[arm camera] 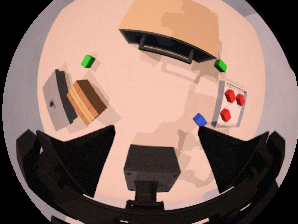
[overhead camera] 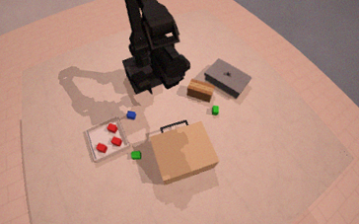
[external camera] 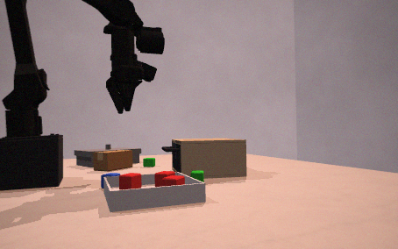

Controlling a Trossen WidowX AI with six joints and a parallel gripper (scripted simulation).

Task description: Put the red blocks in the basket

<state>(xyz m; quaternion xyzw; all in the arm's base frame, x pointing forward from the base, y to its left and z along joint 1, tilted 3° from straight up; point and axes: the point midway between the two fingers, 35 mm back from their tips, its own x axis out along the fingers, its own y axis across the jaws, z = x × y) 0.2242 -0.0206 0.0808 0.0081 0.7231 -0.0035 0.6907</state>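
Open and gripping nothing, the black two-fingered hand hangs pointing down, well above the basket's height and off to the side of it. The shallow pale grey basket stands upright on the pinkish table, and in the wrist view it lies to the right of the hand. Three small red blocks lie inside the basket, below the hand and well apart from its fingers.

Just outside the basket, on different sides of it, are a small blue block and a small green block. Past that green block from the basket stands a tan drawer unit with a black handle, its drawer looking shut.

Well apart from the basket are a second green block, a brown box with a lighter stripe and, farthest from the basket, a flat grey box with its knobbed lid on.
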